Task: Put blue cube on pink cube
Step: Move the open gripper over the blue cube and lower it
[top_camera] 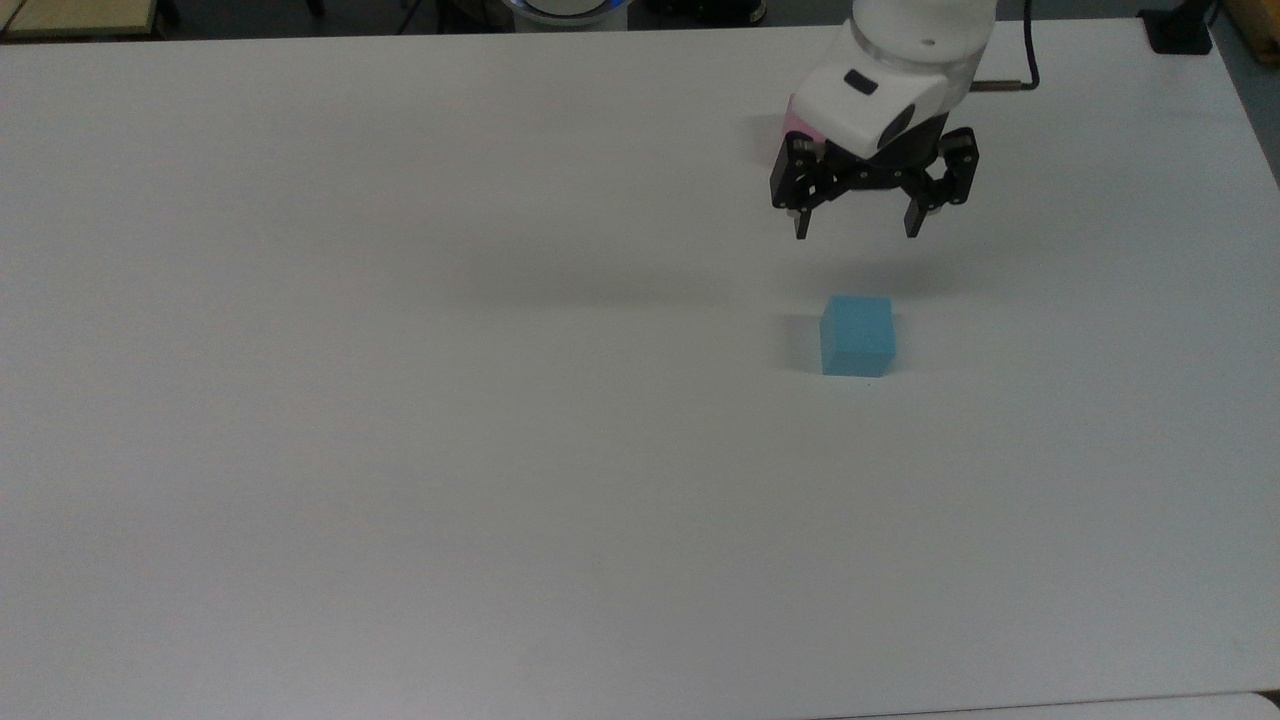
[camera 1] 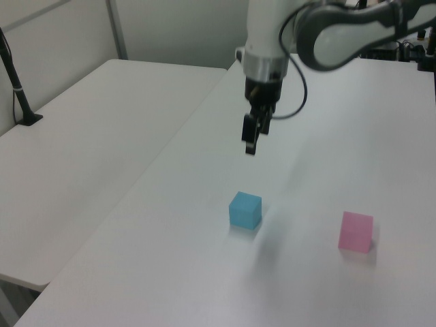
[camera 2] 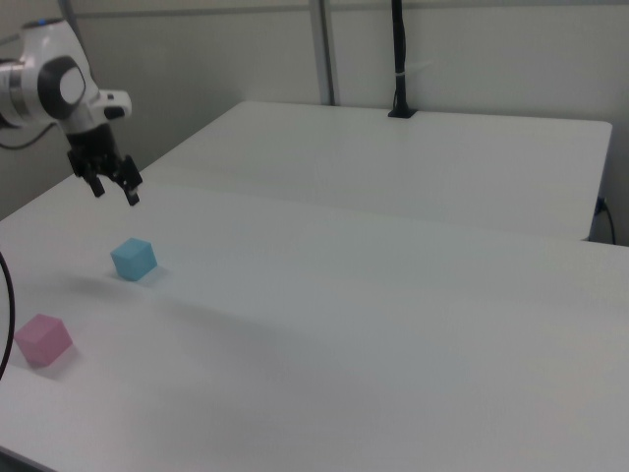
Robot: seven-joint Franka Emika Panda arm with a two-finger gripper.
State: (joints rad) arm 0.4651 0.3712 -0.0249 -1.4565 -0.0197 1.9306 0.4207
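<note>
My fingers (top_camera: 802, 226) are spread wide with nothing between them, the gripper (top_camera: 858, 228) hanging in the air above the bench (top_camera: 400, 400). In the top view it sits a little above the blue cube (top_camera: 857, 336) in the picture, roughly in line with it; the left view puts the gripper (camera 1: 249, 138) clearly higher than the blue cube (camera 1: 245, 210) and apart from it, and the right view agrees, with the gripper (camera 2: 111, 187) up and to the right view's left of the blue cube (camera 2: 134, 259).

I judge this to be the approach step: the cube is not yet grasped and lies untouched on the bench. Next I need to bring the fingers over the cube, line them up with two opposite faces, come down so they straddle it, and close.

The blue cube rests flat on one face. Being a cube, it has no long axis to speak of; in the top view its edges run almost square with the bench edges, only slightly turned.

The pink cube (camera 1: 355, 231) also rests flat, well apart from the blue one, to the left view's right of it. In the top view a sliver of the pink cube (top_camera: 794, 122) peeks out behind the arm's white wrist (top_camera: 880, 95). In the right view the pink cube (camera 2: 42, 339) sits nearer the camera than the blue.
</note>
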